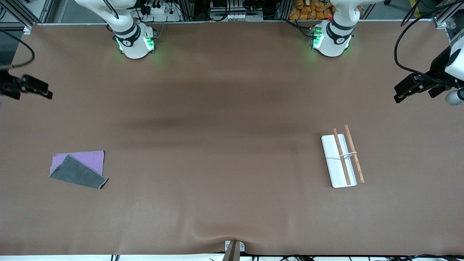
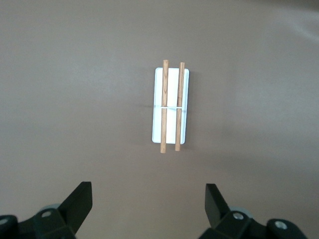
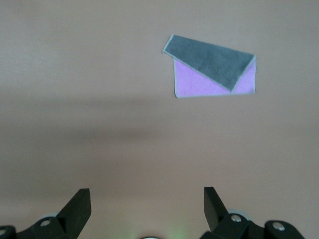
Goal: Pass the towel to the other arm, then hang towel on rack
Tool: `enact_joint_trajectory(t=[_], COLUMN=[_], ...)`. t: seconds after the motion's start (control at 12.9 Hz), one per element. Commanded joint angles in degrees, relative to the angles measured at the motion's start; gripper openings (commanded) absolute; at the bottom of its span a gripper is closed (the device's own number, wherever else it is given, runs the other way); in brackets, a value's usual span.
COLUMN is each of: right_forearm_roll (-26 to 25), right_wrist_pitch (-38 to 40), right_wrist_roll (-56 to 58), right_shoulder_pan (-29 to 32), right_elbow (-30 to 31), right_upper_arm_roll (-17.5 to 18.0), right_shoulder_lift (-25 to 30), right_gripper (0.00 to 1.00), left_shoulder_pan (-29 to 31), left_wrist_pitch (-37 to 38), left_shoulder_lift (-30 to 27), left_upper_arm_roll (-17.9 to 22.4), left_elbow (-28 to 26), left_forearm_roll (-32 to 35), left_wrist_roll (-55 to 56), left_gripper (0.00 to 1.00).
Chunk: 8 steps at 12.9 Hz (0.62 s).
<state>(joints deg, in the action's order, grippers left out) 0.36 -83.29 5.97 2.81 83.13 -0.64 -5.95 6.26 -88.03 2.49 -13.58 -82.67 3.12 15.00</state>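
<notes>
- The towel (image 1: 79,169) lies flat on the brown table (image 1: 224,152) toward the right arm's end, at about 8 o'clock from the table's middle in the front view. It is nearer to the front camera than either robot base.
- A dark grey flap is folded over the purple face, leaving a purple band and 2 purple corners showing.
- The rack (image 1: 342,158) sits toward the left arm's end, at about 4 o'clock from the table's middle, well apart from the towel.
- Its 2 brown rods (image 1: 341,156) run side by side over the white base, joined by a thin white bracket near mid-length. Both rods overhang the base's ends.
- The right gripper (image 1: 34,88) hangs at the table's edge, at about 11 o'clock from the towel, and holds nothing. In the right wrist view its 2 fingers (image 3: 77,206) stand wide apart with bare table between them.
- The left gripper (image 1: 407,90) hangs at the table's other end, at about 1 o'clock from the rack. It is empty too, its fingers (image 2: 79,201) spread wide in the left wrist view.
- Both arms leave the front view at its side edges, so most of each forearm is cut off.
- The 2 white bases (image 1: 136,43) with green lights stand along the farthest table edge.
- Nothing lies between towel and rack.
</notes>
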Motion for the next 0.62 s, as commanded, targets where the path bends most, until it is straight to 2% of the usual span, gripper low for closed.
enact_joint_trajectory(t=[0.0, 0.31, 0.54], right_forearm_roll=[-1.1, -1.8, -1.1], right_wrist_pitch=[-4.5, -12.0, -20.0], right_wrist_roll=[6.6, 12.9, 15.9], right_shoulder_pan=[-0.1, 1.0, 1.4], right_elbow=[-0.8, -0.9, -1.2], right_upper_arm_roll=[-0.4, -0.7, -0.6], right_shoulder_lift=[-5.1, -12.6, -20.7], right_gripper=[1.0, 1.0, 1.0], left_shoulder_pan=[0.1, -0.1, -0.2], left_wrist_pitch=[-0.8, -2.4, -2.6], left_shoulder_lift=[0.3, 1.6, 2.2], left_upper_arm_roll=[-0.3, -0.4, -0.4], left_elbow=[0.1, 0.0, -0.3], left_forearm_roll=[-0.6, -0.6, -0.6], left_wrist_roll=[-0.6, -0.5, -0.5], left_gripper=[1.0, 1.0, 1.0])
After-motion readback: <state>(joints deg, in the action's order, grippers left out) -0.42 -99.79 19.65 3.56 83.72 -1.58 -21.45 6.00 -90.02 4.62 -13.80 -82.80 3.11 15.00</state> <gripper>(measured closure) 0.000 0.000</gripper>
